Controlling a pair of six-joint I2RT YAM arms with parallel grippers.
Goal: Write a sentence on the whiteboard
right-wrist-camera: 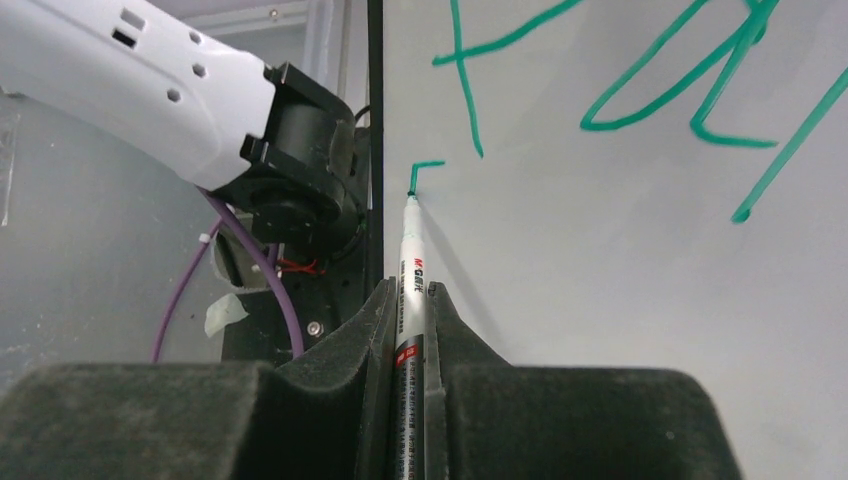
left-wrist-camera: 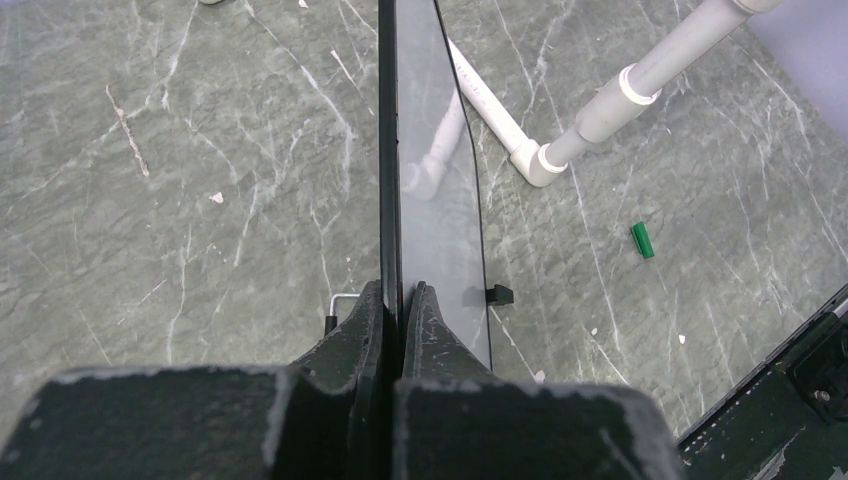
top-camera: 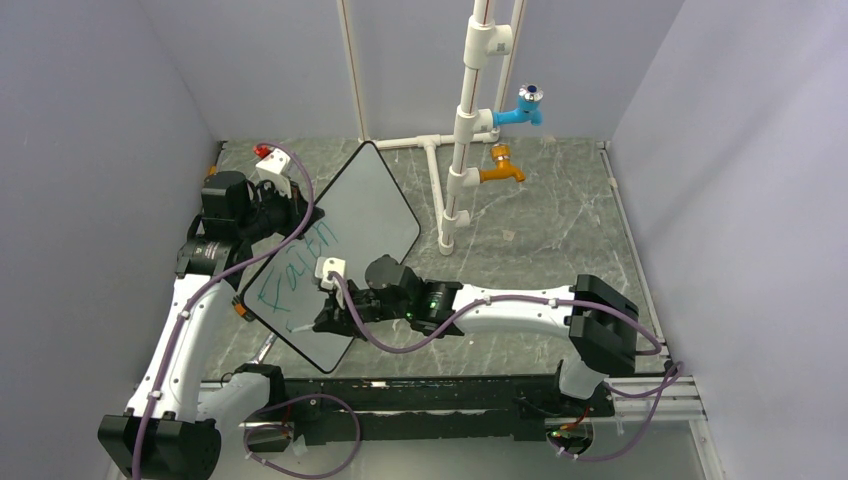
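Observation:
The whiteboard (top-camera: 372, 200) stands tilted on its edge at the left middle of the table. My left gripper (top-camera: 272, 218) is shut on its left rim; in the left wrist view the board (left-wrist-camera: 437, 190) shows edge-on between the closed jaws of that gripper (left-wrist-camera: 402, 295). The sentence (top-camera: 300, 272) reads "Faith" in green, with a short new stroke (right-wrist-camera: 425, 168) below it. My right gripper (right-wrist-camera: 408, 295) is shut on a white-barrelled green marker (right-wrist-camera: 410, 250), whose tip touches the board (right-wrist-camera: 620, 300). In the top view the right gripper (top-camera: 330, 312) sits over the board's near lower part.
A white pipe stand (top-camera: 460, 130) with a blue tap (top-camera: 525, 106) and an orange tap (top-camera: 500, 172) stands to the right of the board. A green marker cap (left-wrist-camera: 641, 240) lies on the marble table beside a pipe (left-wrist-camera: 600, 110). Grey walls enclose the cell.

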